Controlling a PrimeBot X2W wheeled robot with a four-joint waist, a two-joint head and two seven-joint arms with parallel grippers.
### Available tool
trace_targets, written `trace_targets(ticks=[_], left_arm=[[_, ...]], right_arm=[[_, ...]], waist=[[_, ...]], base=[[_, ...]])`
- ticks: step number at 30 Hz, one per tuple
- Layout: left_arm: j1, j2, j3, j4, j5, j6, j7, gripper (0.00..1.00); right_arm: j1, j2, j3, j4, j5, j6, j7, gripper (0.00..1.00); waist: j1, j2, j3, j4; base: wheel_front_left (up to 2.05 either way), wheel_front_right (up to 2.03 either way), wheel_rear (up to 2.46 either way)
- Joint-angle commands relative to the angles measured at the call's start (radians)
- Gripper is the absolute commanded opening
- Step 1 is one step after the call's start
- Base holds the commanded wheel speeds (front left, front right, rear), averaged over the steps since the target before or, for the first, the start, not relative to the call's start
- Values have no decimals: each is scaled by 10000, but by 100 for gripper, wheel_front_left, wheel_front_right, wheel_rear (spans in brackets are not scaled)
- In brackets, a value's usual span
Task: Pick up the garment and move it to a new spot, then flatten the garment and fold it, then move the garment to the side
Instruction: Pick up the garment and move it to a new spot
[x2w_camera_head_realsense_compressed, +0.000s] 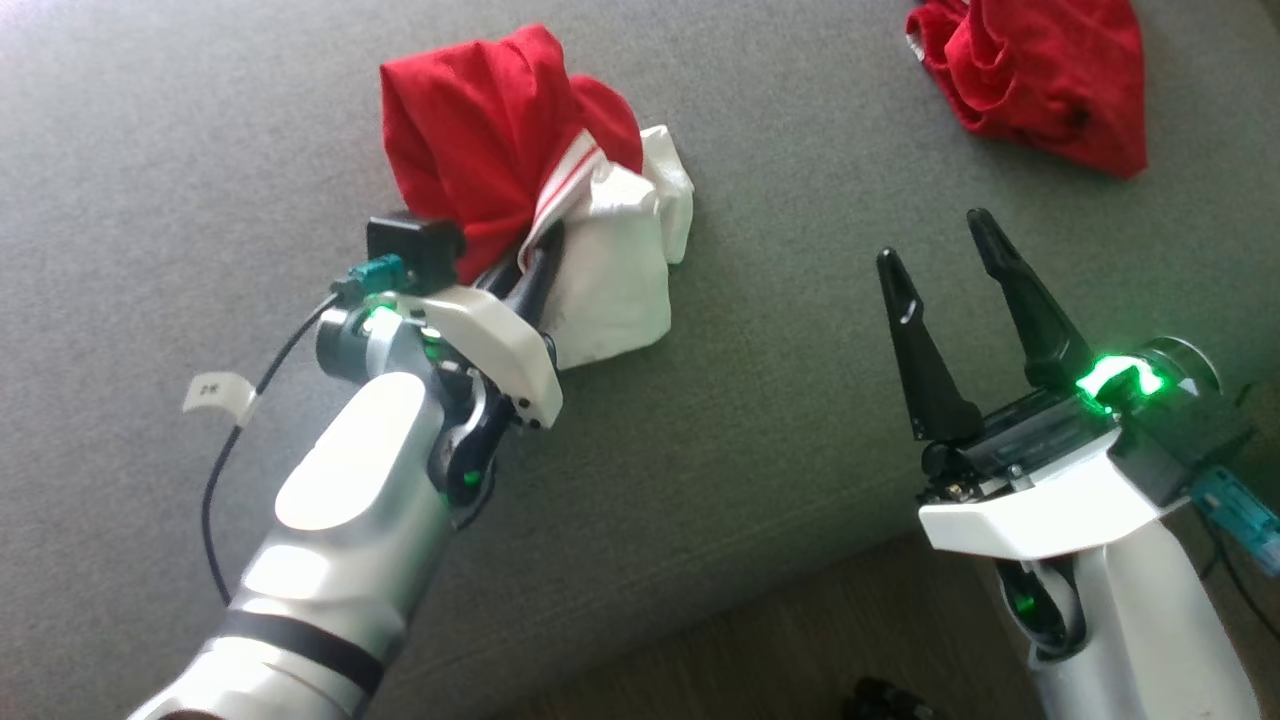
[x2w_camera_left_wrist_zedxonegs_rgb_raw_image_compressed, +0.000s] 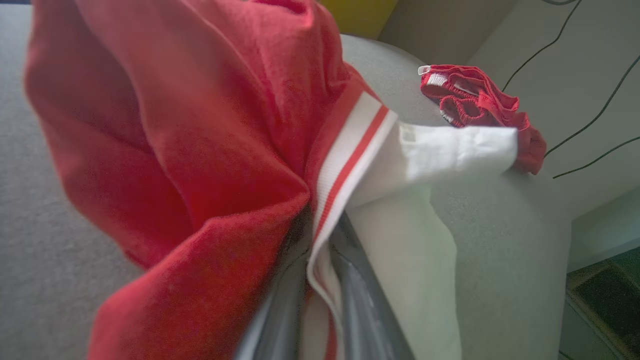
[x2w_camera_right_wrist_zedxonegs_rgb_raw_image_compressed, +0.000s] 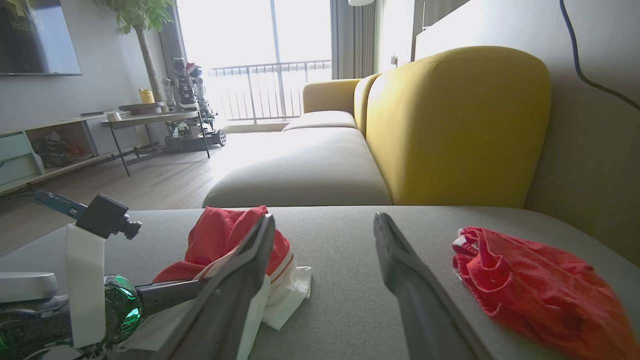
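The garment (x2w_camera_head_realsense_compressed: 480, 130) is a bunched red cloth with a white part and a red-and-white striped band, lifted in a heap on the grey sofa seat (x2w_camera_head_realsense_compressed: 800, 420). My left gripper (x2w_camera_head_realsense_compressed: 540, 262) is shut on the garment at its striped band, fingertips buried in the cloth. In the left wrist view the garment (x2w_camera_left_wrist_zedxonegs_rgb_raw_image_compressed: 200, 150) hangs around my left gripper (x2w_camera_left_wrist_zedxonegs_rgb_raw_image_compressed: 322, 250), the band pinched between the two fingers. My right gripper (x2w_camera_head_realsense_compressed: 935, 242) stands open with nothing in it, to the right of the garment and apart from it. In the right wrist view my right gripper (x2w_camera_right_wrist_zedxonegs_rgb_raw_image_compressed: 325, 220) points across the seat, with the garment (x2w_camera_right_wrist_zedxonegs_rgb_raw_image_compressed: 220, 235) at left.
A second crumpled red garment (x2w_camera_head_realsense_compressed: 1040, 70) lies at the far right of the seat, also seen as a red heap (x2w_camera_right_wrist_zedxonegs_rgb_raw_image_compressed: 530, 285) beside my right fingers. The seat's front edge runs across the lower right, with wooden floor (x2w_camera_head_realsense_compressed: 800, 640) below. A yellow sofa back (x2w_camera_right_wrist_zedxonegs_rgb_raw_image_compressed: 450, 125) rises behind.
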Motion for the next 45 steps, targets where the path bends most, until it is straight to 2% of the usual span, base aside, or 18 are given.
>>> trace_targets(ticks=[1,2,3,8,13,16,20,21,27,36,45], left_arm=[[-133,43,151,-199,-83,-29,-50,17],[-48,40,1,-112,-224,-26,-57,51],[23,38,-179,-84,-317,8,-117,100],[423,34,-750,-572,-544,455,-976,100],[1247,49,-657,-1674,-255,963,-1332,100],[2057,228,-66,-3045,179,1357,-1353,100],[3549,361,812,-4961,654,1617,-1357,100],[4224,408,1161,-5843,1028,1681,-1358,100],[5910,489,2093,-7618,2514,1881,-1359,100],[7695,177,2952,-8717,3650,1695,-1360,100],[8265,49,3458,-8614,3774,2293,-1360,100]], right_arm=[[-69,94,166,-276,25,-4,-65,100],[-30,94,172,-248,-2,-4,-65,100],[8,95,179,-206,-31,-4,-65,100],[198,95,306,-24,-158,-4,-65,100],[524,95,398,259,-285,-4,-65,100],[714,95,404,485,-340,-4,-65,100],[902,95,496,810,-295,-4,-65,100],[950,95,508,951,-262,-4,-65,100],[1181,95,388,1179,-126,-4,-65,100],[1748,95,43,1269,-94,-4,-65,100],[2182,95,-319,1064,-217,-4,-65,100]], waist=[[-2,0,-90,62],[-2,0,-174,110],[-2,0,-274,183],[-2,0,-925,701],[-2,0,-1691,1460],[-2,0,-2068,1933],[-2,0,-2426,2499],[-2,0,-2539,2743],[-2,0,-2801,3272],[-2,0,-3176,3542],[-2,0,-3399,3714]], base=[[0,0,0],[0,0,0],[0,0,0],[0,0,0],[0,0,0],[0,0,0],[0,0,0],[0,0,0],[0,0,0],[0,0,0],[0,0,0]])
